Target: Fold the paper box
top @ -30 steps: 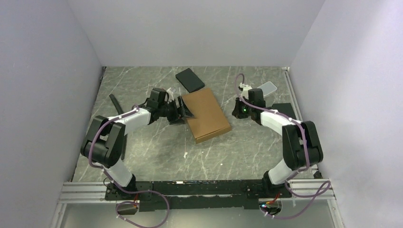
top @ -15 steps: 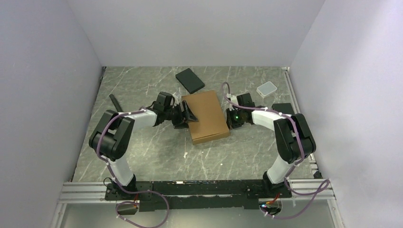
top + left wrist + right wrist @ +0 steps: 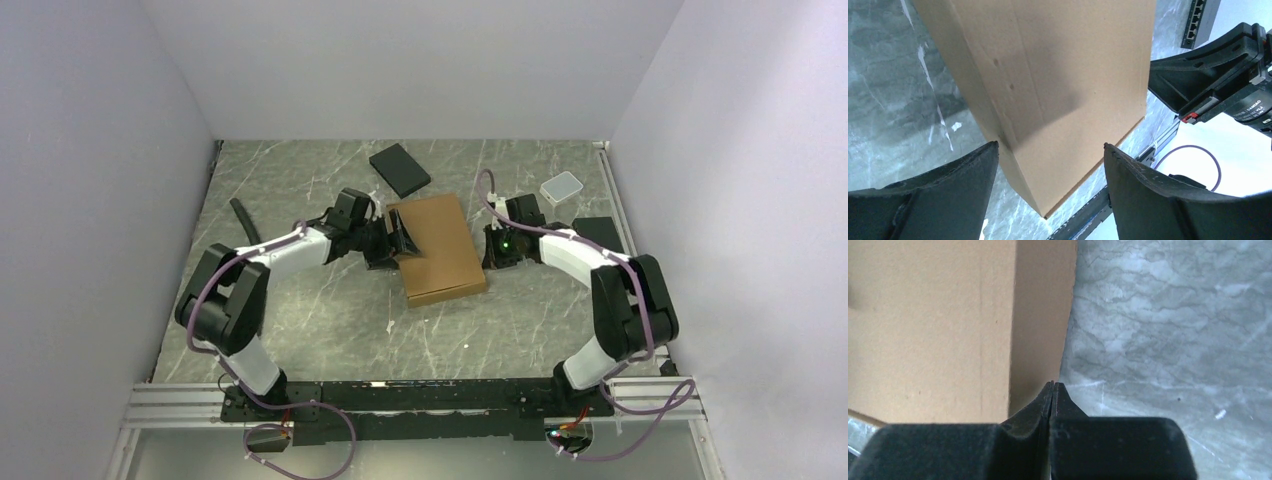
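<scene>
Your paper box (image 3: 436, 248) lying closed mid-table (image 3: 320, 320), your left gripper (image 3: 1048, 150) spread wide at its left edge, your right gripper (image 3: 1053, 386) pressed together, tips against its right side.

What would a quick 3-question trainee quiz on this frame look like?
1. True or false: the right gripper is shut, tips by the side wall of the box.
2. The left gripper is: A) open, straddling the box edge; B) shut on the box; C) well away from the box.
3. Name the dark item lying just beyond the box's far edge.
Key: 1 true; 2 A; 3 black slab.
</scene>
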Tool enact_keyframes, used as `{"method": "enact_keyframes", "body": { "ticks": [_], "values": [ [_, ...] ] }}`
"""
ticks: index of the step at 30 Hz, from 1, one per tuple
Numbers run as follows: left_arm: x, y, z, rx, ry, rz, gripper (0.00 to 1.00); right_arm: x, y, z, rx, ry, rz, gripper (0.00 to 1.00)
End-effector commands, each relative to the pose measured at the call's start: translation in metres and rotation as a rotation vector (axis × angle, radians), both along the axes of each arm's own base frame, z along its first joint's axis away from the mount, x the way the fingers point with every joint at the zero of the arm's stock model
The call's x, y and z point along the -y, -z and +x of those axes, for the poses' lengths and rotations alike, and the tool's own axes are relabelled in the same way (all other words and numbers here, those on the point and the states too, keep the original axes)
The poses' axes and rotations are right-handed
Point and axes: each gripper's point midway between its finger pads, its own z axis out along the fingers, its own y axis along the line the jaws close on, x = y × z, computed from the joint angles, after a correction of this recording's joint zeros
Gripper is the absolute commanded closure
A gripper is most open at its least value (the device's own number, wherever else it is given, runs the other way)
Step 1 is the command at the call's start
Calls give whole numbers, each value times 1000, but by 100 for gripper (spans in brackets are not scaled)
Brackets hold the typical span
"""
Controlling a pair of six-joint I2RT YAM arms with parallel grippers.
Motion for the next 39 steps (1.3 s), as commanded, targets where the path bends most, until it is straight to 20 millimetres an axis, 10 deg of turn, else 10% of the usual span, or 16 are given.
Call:
{"method": "enact_keyframes", "body": {
  "ticks": [1, 10, 18, 26, 34, 39],
  "values": [
    [-5, -12, -10, 26, -2, 4, 19, 18, -17, -1, 60, 68, -36, 99],
    [15, -3, -27, -6, 47, -39, 19, 4, 12, -38, -137, -5, -15, 99],
    [54, 3, -40, -20, 116, -86, 21, -60, -4, -67, -254, -222, 242, 99],
    [29, -2, -29, 49, 66, 36, 17, 0, -3, -25, -51, -120, -21, 100],
    [-58, -102, 6, 428, -88, 127, 1, 77, -127, 14, 362, -217, 29, 84],
    [-106, -162, 6, 538, -132, 12, 0, 110, -213, 15, 632, -194, 131, 18]
  ]
}}
